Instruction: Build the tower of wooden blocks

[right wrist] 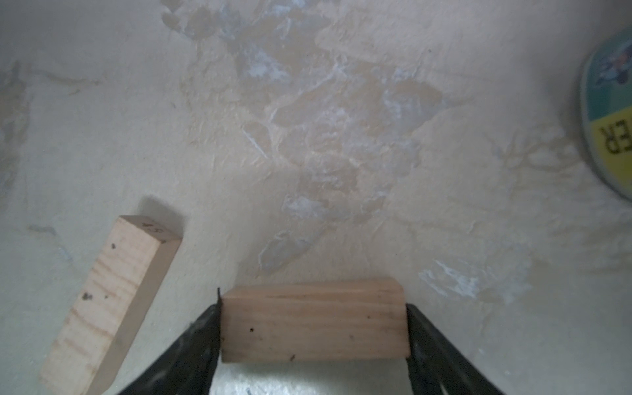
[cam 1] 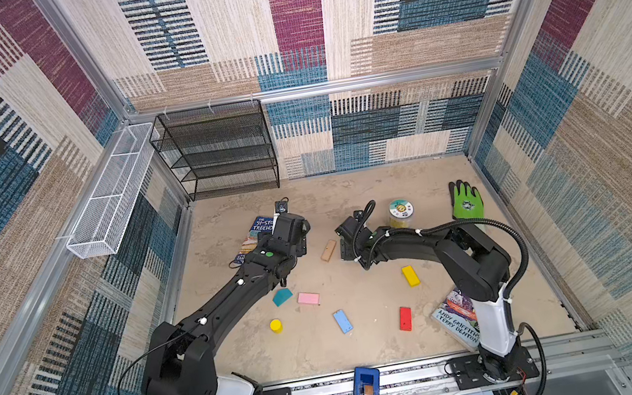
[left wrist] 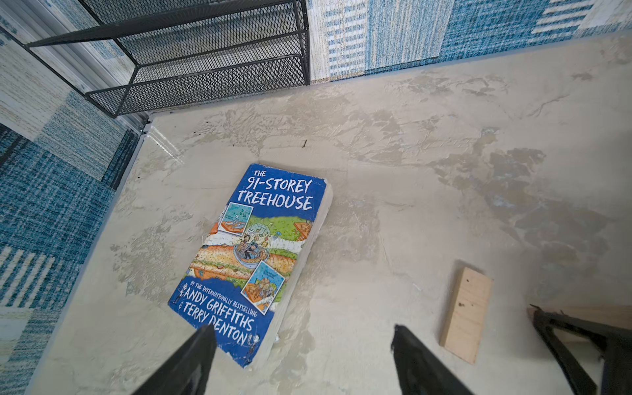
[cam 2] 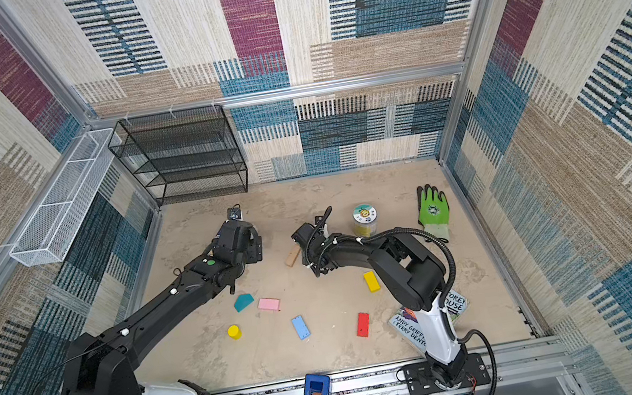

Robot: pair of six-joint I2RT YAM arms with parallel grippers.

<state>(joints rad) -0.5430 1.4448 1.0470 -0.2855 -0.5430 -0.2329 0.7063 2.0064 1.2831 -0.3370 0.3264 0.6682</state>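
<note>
Right gripper (right wrist: 313, 307): jaws wide, clamped on the plain wood slab (right wrist: 313, 328), one finger (right wrist: 201, 328) against each short end, the slab crosswise between them.
Slab height: whether it sits on the table (cam 1: 348, 202) or just above it cannot be told.
Right gripper's place: centre of both top views, mostly hidden there under its own wrist.
Second plain slab (cam 1: 328, 250): flat on the table just left of the right gripper, apart from it, lying at a slant.
Left gripper (left wrist: 302, 342): released, jaws spread wide with nothing between them, high above the table.
Below the left gripper: the blue paperback (left wrist: 253, 260), flat on the table.
Coloured blocks: all lie singly in the lower middle of a top view. They are the teal house piece (cam 1: 282, 296) and the pink slab (cam 1: 308, 298) close together, the yellow cylinder (cam 1: 276, 325) below them, the light blue slab (cam 1: 342, 320) and the red slab (cam 1: 405, 318) further right, and the yellow slab (cam 1: 410, 275) under the right arm.
Further out: the printed-lid jar (cam 1: 401, 211) and the green glove (cam 1: 466, 200) at centre right, and the black mesh rack (cam 1: 224, 152) against the back wall.
</note>
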